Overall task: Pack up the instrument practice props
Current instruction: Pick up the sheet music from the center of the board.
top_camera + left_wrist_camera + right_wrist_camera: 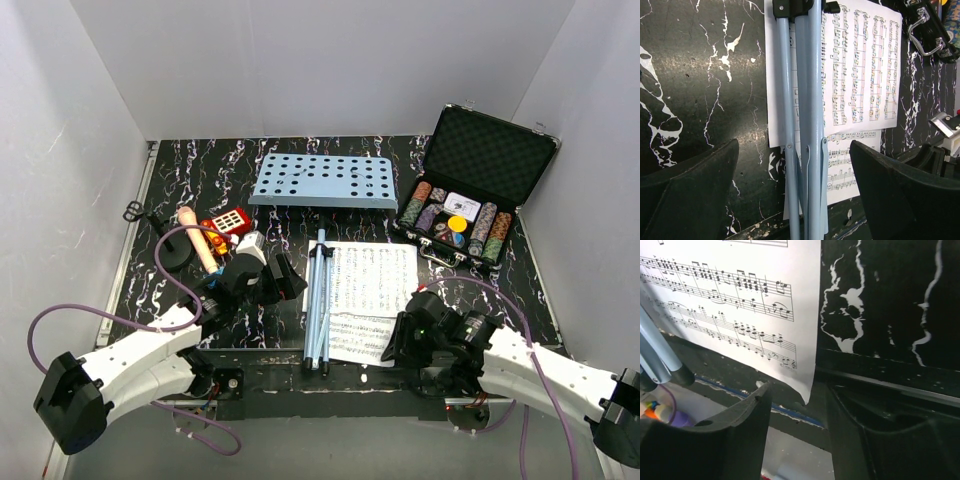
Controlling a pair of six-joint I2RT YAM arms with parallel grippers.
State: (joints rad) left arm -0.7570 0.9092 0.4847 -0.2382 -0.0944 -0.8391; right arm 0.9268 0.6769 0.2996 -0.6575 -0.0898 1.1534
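Right claw (797, 390), half-open astride the sheet-music page (740, 300) corner at the surface's (890, 300) near edge, should pinch squarely; left claw (794, 144) gapes wide.

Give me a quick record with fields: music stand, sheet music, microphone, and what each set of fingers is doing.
music stand: lying flat, legs folded
sheet music: flat, left edge under the legs
microphone: far left, beside round black base
left fingers: open, pointing toward the legs
right fingers: open, at the page's near corner

Even bright overhead light, soft shadows; wrist views dimmer, right hand (799, 395) blurred.
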